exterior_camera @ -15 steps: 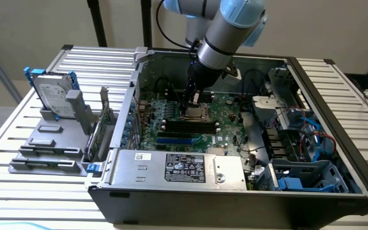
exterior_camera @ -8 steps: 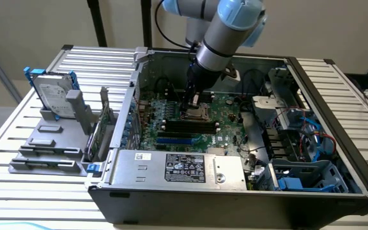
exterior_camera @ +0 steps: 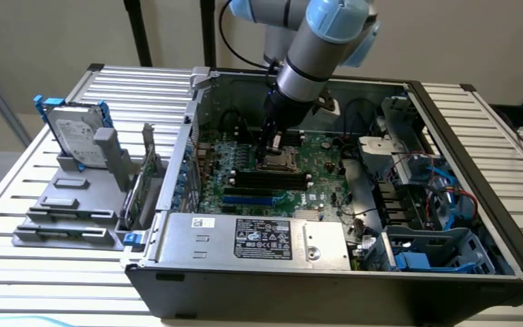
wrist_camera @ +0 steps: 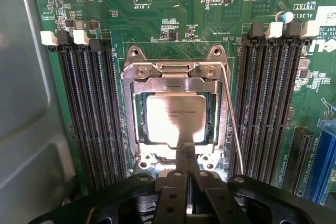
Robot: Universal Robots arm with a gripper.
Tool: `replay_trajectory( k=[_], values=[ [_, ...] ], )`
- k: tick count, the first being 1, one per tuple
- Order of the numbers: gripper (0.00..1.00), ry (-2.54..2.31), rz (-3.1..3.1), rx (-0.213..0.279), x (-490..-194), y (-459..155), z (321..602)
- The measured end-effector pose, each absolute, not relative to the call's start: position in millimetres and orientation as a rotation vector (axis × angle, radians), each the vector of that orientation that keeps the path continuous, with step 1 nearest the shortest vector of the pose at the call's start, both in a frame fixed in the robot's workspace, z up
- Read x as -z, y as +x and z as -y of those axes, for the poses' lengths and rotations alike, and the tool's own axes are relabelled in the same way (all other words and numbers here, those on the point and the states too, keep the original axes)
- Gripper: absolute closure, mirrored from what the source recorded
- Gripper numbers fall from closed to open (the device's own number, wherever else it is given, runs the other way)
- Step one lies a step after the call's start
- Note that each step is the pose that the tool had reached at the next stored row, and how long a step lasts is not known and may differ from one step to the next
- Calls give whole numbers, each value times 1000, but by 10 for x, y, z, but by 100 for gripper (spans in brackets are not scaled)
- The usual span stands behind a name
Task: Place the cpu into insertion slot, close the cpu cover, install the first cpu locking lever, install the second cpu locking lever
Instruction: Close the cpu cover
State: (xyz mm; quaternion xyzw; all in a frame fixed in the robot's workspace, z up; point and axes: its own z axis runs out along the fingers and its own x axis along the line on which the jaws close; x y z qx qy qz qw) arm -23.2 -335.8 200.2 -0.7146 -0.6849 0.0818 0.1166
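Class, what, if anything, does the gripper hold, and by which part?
Nothing, as far as it shows: the gripper is shut with nothing between its fingers, its tips at the edge of the cover, which lies over the cpu.

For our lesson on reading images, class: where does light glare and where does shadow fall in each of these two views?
Wrist view: glare whitens the cpu, the cpu cover glints, the shut gripper looks dark. Exterior view: the slatted table is bright, the inside of the computer case dimmer.
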Motion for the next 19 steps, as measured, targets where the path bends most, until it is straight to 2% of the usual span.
replay_trajectory(
  k=[7, 19],
  values=[
    [89, -2092, 2005, -239, -2154, -261, 3392],
    [89, -2093, 2006, -238, -2247, -573, 3574]
  ],
)
